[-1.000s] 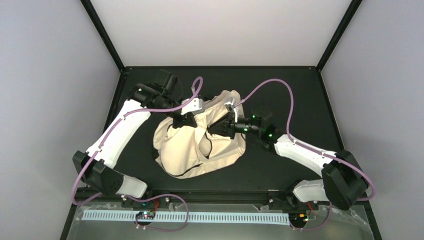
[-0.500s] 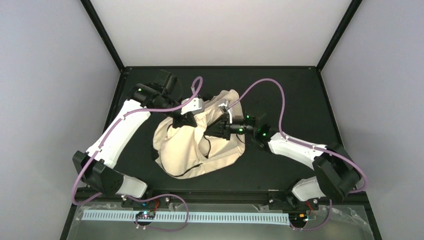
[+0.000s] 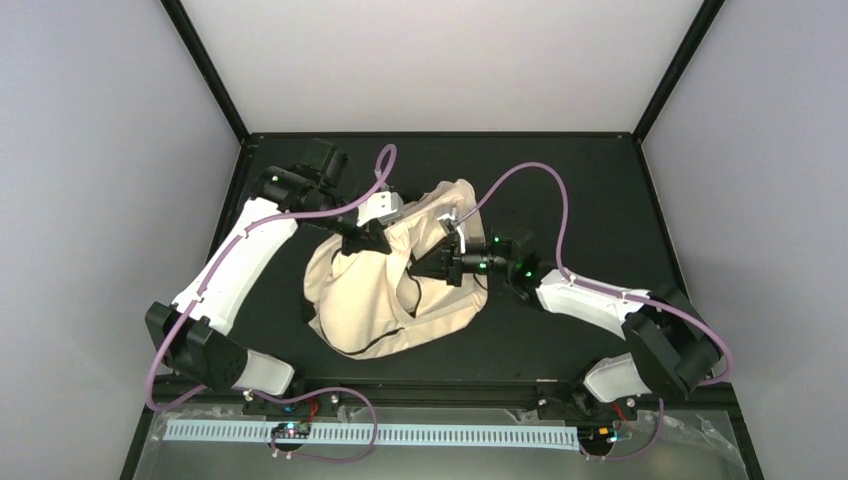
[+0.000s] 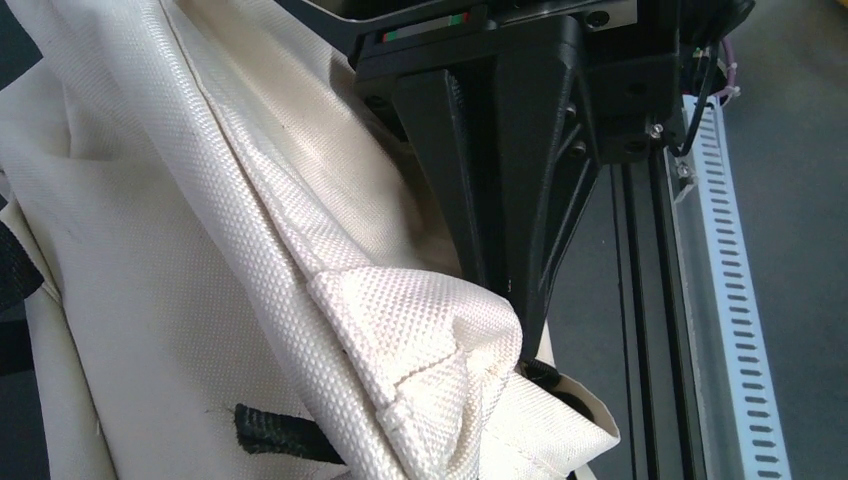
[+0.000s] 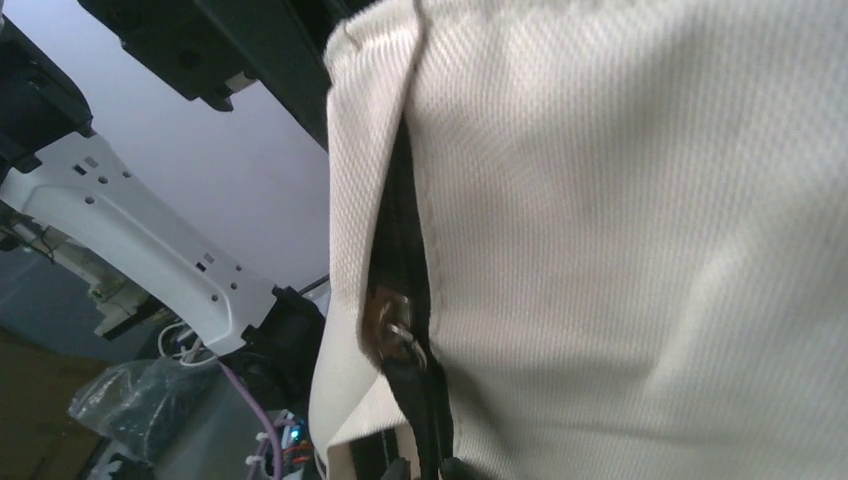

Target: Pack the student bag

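The student bag lay in the middle of the table. The left gripper pinched its cloth tight. The right gripper was closed on the bag at the zipper. This looked like the zipper step. Next would be a slow, straight pull along it.

Your student bag sits mid-table: cream-beige woven fabric, crumpled, the biggest thing in view. The near part lies slumped and flat. The far end is bunched and pulled up into a ridge. A dark zipper line runs along a folded seam with a metal zipper pull on it; you can't tell whether the zip is open there. A black strap pokes out under a folded corner. A thin dark line curves across the near panel.
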